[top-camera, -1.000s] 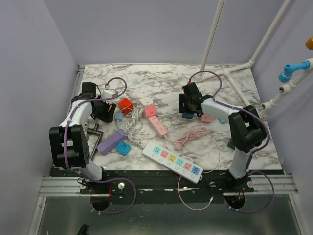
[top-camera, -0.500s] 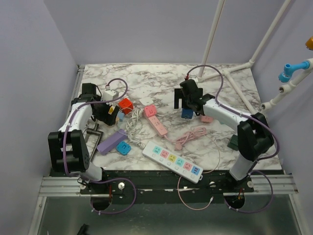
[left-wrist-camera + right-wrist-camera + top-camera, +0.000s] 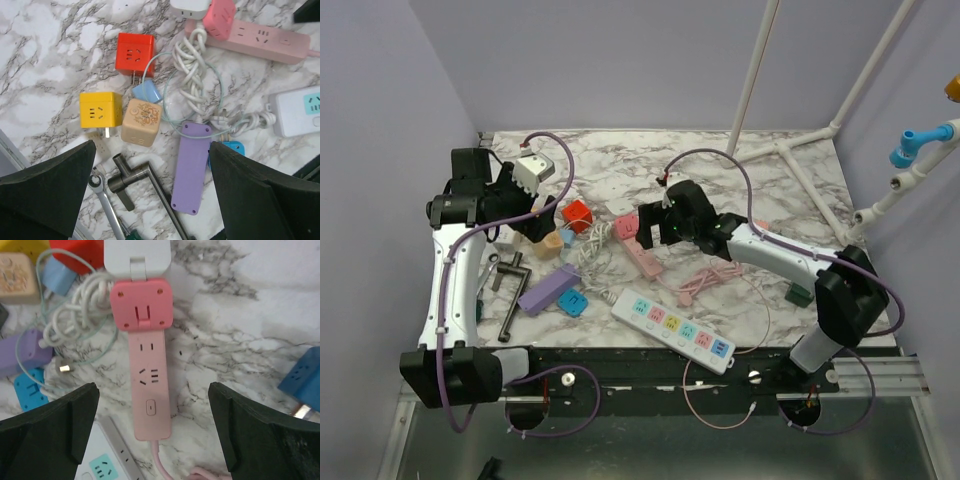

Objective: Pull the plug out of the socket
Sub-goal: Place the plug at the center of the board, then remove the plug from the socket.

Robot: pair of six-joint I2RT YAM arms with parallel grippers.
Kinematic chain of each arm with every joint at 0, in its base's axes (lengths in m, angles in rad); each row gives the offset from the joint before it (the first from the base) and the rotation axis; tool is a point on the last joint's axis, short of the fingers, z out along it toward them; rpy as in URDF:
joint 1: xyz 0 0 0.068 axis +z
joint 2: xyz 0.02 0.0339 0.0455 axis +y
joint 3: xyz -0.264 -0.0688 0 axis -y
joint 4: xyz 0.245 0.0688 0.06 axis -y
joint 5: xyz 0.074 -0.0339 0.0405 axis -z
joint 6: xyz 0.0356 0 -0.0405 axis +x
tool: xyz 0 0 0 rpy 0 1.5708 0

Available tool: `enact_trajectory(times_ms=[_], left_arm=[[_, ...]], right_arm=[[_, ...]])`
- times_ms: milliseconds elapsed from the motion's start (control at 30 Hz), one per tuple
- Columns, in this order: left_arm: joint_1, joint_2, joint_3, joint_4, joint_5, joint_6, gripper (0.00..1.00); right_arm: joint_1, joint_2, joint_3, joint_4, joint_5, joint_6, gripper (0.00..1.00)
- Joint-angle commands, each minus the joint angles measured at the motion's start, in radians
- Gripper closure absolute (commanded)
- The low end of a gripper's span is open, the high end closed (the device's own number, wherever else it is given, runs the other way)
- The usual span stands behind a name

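R gripper [image 3: 152,390] wide open, nothing in it, hanging over the pink strip [image 3: 150,360] near the middle of the worktop [image 3: 240,315], jaws either side of it. Reads as lining up to hold the strip's body, not the pink plug [image 3: 141,305] seated at the strip's end toward the far edge. White block [image 3: 137,255] butts that plug; joined or just touching, can't tell. L gripper [image 3: 150,150] also wide, empty, high over yellow cube [image 3: 100,114] and tan cube [image 3: 141,121] by the left edge. Prob. parked clear, or free to pull the plug.

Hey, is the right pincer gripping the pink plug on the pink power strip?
No, the right pincer hangs open above the pink power strip, clear of the pink plug at its end.
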Motion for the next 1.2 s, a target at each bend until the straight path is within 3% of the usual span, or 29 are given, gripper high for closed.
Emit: enact_trajectory(times_ms=[0, 233, 533, 667, 867, 1000, 1067, 1167], left_arm=[[-0.002, 0.000, 0.086, -0.138, 0.128, 0.039, 0.02], [-0.037, 0.006, 0.122, -0.153, 0.105, 0.037, 0.02], [-0.067, 0.015, 0.131, -0.122, 0.084, -0.008, 0.02], [-0.080, 0.005, 0.115, -0.075, 0.082, -0.051, 0.02], [-0.088, -0.106, -0.037, 0.150, 0.098, -0.146, 0.02], [-0.137, -0.124, -0.081, 0.183, 0.120, -0.140, 0.01], [-0.154, -0.109, -0.092, 0.172, 0.156, -0.144, 0.01], [-0.191, -0.080, -0.128, 0.186, 0.191, -0.144, 0.01]], right_arm=[[-0.005, 0.072, -0.079, 0.101, -0.204, 0.022, 0.00], [0.003, 0.132, -0.070, 0.124, -0.209, -0.019, 0.00], [0.087, 0.254, -0.017, 0.081, -0.039, -0.089, 0.00], [0.100, 0.266, -0.049, 0.139, 0.041, -0.101, 0.03], [0.109, 0.225, -0.144, 0.306, 0.116, -0.137, 0.39], [0.113, 0.178, -0.220, 0.403, 0.151, -0.178, 0.79], [0.115, 0.156, -0.253, 0.439, 0.173, -0.191, 0.85], [0.128, 0.117, -0.310, 0.504, 0.224, -0.225, 0.86]])
